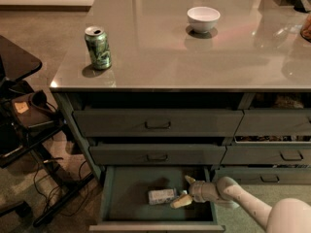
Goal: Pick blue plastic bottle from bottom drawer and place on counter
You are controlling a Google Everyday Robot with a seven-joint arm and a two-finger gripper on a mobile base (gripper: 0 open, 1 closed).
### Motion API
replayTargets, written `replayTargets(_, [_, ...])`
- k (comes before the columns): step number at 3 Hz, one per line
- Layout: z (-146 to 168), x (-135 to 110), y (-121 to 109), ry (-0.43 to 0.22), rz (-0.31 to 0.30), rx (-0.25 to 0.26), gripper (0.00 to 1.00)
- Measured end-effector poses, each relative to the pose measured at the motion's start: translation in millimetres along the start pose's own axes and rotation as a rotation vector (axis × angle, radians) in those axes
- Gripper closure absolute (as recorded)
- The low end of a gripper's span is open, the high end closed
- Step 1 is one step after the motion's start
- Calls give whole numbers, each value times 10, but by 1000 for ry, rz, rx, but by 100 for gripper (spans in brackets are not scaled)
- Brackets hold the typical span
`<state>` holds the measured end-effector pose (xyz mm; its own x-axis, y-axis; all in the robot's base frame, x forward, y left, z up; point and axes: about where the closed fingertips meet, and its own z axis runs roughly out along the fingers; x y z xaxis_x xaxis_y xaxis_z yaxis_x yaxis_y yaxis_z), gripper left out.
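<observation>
Under the front edge of the tabletop (160, 52), the open, empty hand (181, 192) should ease along the bottom drawer (129, 198) until it straddles the blue plastic bottle (162, 195) mid-body, then close.

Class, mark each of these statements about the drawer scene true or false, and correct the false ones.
1. The blue plastic bottle lies inside the open bottom drawer. True.
2. The gripper hovers above the counter. False: it is down in the bottom drawer, open, just right of the bottle.
3. The green can stands upright on the counter. True.
4. The white bowl sits in the drawer. False: it is on the counter.
</observation>
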<state>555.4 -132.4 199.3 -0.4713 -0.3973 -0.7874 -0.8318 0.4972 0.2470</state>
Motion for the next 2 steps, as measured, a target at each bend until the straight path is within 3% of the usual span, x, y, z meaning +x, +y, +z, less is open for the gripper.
replayTargets(1, [287,48,-245,-60,-12,126,0])
replayTargets(2, [323,49,-273,-61,-10,143,0])
